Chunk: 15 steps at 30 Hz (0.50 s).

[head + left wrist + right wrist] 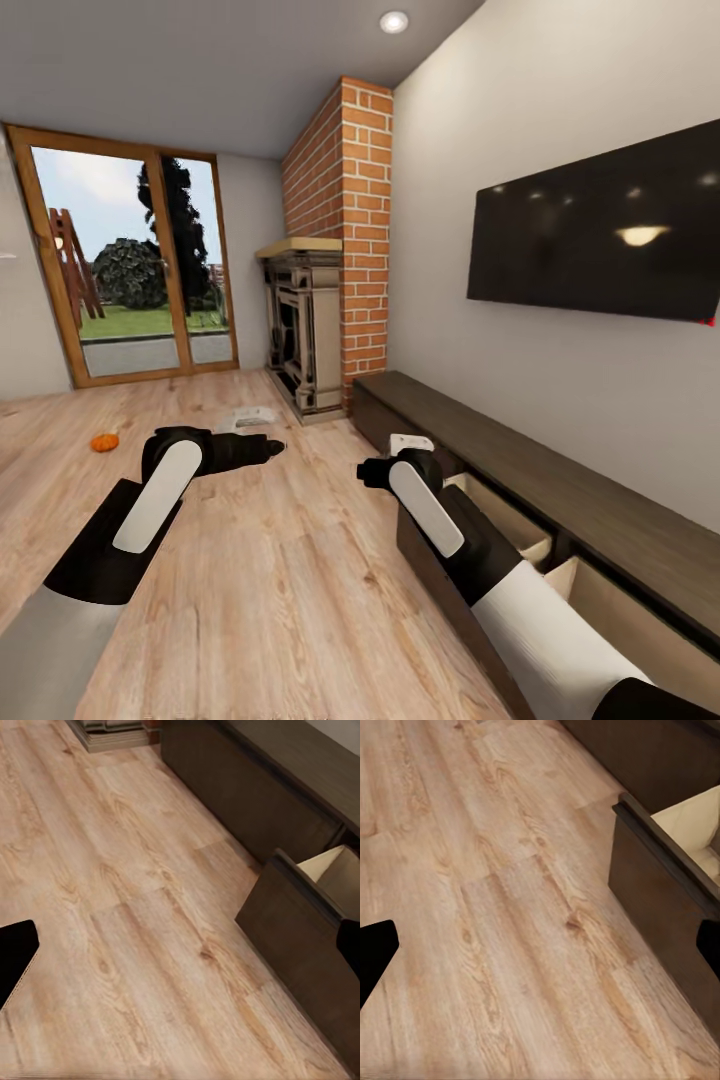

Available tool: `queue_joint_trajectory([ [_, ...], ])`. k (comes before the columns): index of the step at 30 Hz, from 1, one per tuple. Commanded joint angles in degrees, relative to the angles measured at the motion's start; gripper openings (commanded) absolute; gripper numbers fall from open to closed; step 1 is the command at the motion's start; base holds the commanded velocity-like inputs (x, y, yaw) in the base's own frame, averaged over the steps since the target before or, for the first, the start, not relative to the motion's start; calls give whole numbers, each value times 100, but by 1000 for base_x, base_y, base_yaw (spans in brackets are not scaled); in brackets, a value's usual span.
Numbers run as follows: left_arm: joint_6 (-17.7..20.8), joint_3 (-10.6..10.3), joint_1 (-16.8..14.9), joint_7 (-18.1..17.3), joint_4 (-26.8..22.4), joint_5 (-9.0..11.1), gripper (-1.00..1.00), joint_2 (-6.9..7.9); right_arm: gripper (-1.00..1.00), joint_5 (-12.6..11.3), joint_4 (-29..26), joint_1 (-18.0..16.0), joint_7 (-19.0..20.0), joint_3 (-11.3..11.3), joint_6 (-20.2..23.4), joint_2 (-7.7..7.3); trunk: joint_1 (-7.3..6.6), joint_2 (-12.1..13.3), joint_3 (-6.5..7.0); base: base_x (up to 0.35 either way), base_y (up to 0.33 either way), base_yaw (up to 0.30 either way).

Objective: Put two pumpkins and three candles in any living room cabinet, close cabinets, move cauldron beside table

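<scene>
Nearest the robot, both arms reach forward at mid height over the plank floor (pixel 250 580), a pale matte wood with strong knots and grain. The left end effector (pixel 272 447) and the right end effector (pixel 368 470) carry nothing; in each wrist view black fingertips (pixel 375 949) sit at opposite edges with bare floor between them, so I judge both sets of jaws to be spread apart.

Just beside the right arm stands the cabinet (pixel 560 470), a long, very low dark-brown unit with a flat matte top. Its near front (pixel 300 945) is pulled out as a drawer, showing a pale, smooth, boxy interior (pixel 500 515) that looks empty as far as it can be seen; the far front appears shut.

Further off, a small white object (pixel 247 418) lies on the floor, too indistinct to name. Well apart from the cabinet, toward the glass doors, one pumpkin (pixel 105 442) rests on the floor: small, round, bright orange.

Beyond it rise a stone-coloured fireplace (pixel 305 330) against a rough red brick chimney (pixel 345 230), and a glossy black screen (pixel 600 230) hangs on the wall.

The step in hand seems to be fetching: the drawer is ready, the hands are free. The next move calls for travelling across to the pumpkin, lowering an arm and closing round its ribbed, roll-prone body.
</scene>
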Motion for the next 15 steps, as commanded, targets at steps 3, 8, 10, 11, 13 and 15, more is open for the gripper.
queue_joint_trajectory([
  [3, 5, -11, -6, 59, -4, 53, 100, 4, 100, -52, -6, -6, -59, 11, 8, -1, -1, -3, -17, -47, 0, 269],
  [8, 5, -10, -5, 60, -4, 53, 100, 4, 100, -58, 12, -6, -54, 19, 8, 4, -1, -3, -44, -109, 0, 232],
  [10, 5, -11, -6, 60, -4, 53, 100, 4, 100, -59, 35, -6, -52, 20, 14, 6, -1, -3, -58, -69, 0, 185],
  [11, 5, -8, -5, 60, -4, 53, 100, 4, 100, -60, 46, -6, -51, 22, 20, 8, -1, -3, -65, -39, 0, 167],
  [13, 5, -5, -6, 57, -4, 53, 100, 4, 100, -60, 66, -6, -51, 28, 27, 14, -1, -3, -81, -26, 0, 158],
  [15, 5, -4, -3, 55, -4, 55, 100, 4, 100, -60, 110, -6, -50, 31, 31, 19, -1, -3, -97, -13, 0, 150],
])
